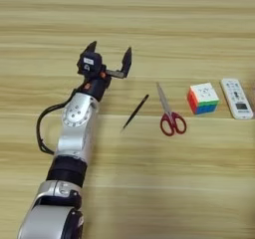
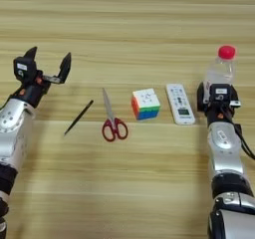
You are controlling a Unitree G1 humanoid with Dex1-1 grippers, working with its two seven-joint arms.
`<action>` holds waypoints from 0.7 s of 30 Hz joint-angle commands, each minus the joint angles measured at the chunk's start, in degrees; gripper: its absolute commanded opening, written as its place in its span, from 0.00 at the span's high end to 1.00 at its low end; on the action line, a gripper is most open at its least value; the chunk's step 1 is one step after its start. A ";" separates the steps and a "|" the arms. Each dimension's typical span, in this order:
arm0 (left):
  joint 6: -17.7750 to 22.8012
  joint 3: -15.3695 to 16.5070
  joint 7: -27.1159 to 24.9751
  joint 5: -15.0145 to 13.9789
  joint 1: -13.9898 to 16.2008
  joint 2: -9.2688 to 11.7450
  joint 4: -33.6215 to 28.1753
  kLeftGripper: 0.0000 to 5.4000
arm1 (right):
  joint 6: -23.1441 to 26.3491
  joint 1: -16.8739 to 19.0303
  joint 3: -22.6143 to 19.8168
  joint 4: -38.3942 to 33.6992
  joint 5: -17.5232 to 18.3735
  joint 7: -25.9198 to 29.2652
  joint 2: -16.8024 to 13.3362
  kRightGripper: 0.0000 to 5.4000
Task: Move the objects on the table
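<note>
1. The left gripper (image 1: 109, 54) hung above the table (image 1: 149, 14), its two black fingers spread wide apart with nothing between them.
2. It sat up and to the left of the black stick (image 1: 135, 112), clear of it.
3. The stick lay slanted on the wood, just left of the scissors (image 1: 169, 114), whose red handles pointed toward the robot and whose blades pointed away.
4. Right of the scissors sat the puzzle cube (image 1: 202, 98), white face up, and beside it the white remote (image 2: 180, 103) lay lengthwise.
5. At the far right the bottle (image 2: 220, 68) with the red cap stood upright.
6. The right gripper (image 2: 217, 94) was at the bottle's base, apparently closed around it, though its fingers were mostly hidden.
</note>
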 commanded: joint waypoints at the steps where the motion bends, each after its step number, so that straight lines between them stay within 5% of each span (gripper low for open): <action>1: -0.64 0.27 -0.01 0.15 -0.63 0.33 0.32 0.00 | -2.66 -2.69 -0.01 3.34 -0.23 -0.63 -1.15 0.40; 20: -0.68 0.41 0.08 0.17 -0.72 0.13 0.60 0.00 | -4.77 -3.44 1.27 7.45 -0.51 -0.48 -0.76 0.41; 21: -0.65 0.40 0.08 0.17 -0.74 0.11 0.62 0.00 | -4.73 -3.36 1.32 7.31 -0.52 -0.50 -0.70 0.36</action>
